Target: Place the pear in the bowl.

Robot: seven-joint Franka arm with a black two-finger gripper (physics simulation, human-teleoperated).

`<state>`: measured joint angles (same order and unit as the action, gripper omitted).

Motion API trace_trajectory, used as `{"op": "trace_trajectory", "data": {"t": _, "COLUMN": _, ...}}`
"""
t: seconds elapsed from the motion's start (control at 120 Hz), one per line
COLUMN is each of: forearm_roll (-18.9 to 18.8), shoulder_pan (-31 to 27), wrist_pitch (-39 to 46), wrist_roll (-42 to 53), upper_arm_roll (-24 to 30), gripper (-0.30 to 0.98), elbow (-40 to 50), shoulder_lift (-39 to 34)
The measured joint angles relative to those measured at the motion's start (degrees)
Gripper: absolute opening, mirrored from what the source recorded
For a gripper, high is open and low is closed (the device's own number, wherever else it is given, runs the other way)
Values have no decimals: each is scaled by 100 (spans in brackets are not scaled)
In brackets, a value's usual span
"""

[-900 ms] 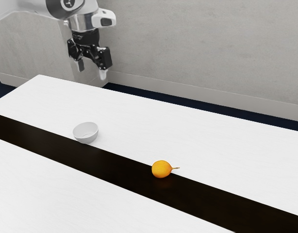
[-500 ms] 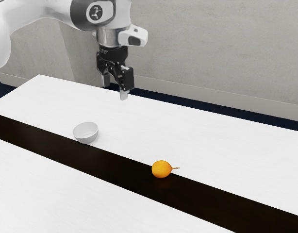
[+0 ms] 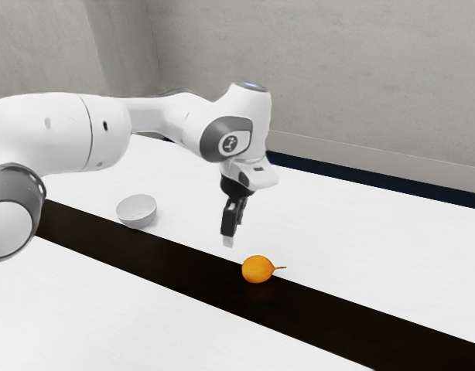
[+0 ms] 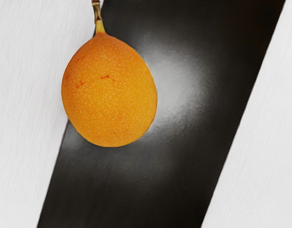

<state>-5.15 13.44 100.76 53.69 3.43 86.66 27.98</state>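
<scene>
While the gripper (image 3: 230, 236) hangs above (spread or closed, I cannot tell), the orange pear (image 3: 257, 269) looks firm, perhaps slippery; grasp its middle.

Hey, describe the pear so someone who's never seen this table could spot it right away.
On the white table, find the dark band running across it. The pear lies at the band's edge, further toward the exterior view's right than the bowl. Unlike that hollow, pale grey bowl, it is a plump orange fruit with a thin stem.
</scene>
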Motion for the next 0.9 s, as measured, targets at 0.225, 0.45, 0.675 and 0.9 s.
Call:
{"op": "trace_trajectory", "data": {"t": 0.225, "forearm_roll": 631, "shoulder_pan": 10, "wrist_pitch": 1286, "wrist_roll": 996, "upper_arm_roll": -99, "gripper": 69, "elbow": 374, "shoulder_lift": -46}}
{"op": "trace_trajectory", "data": {"t": 0.45, "forearm_roll": 844, "shoulder_pan": 18, "wrist_pitch": 1756, "wrist_roll": 373, "upper_arm_roll": -166, "gripper": 69, "elbow": 990, "shoulder_lift": -122}}
{"op": "trace_trajectory", "data": {"t": 0.675, "forearm_roll": 890, "shoulder_pan": 164, "wrist_pitch": 1834, "wrist_roll": -142, "upper_arm_roll": -158, "gripper": 69, "elbow": 1182, "shoulder_lift": -270}}
{"op": "trace_trajectory", "data": {"t": 0.9, "forearm_roll": 903, "shoulder_pan": 169, "wrist_pitch": 2081, "wrist_roll": -454, "upper_arm_roll": -158, "gripper": 69, "elbow": 1181, "shoulder_lift": 109}}
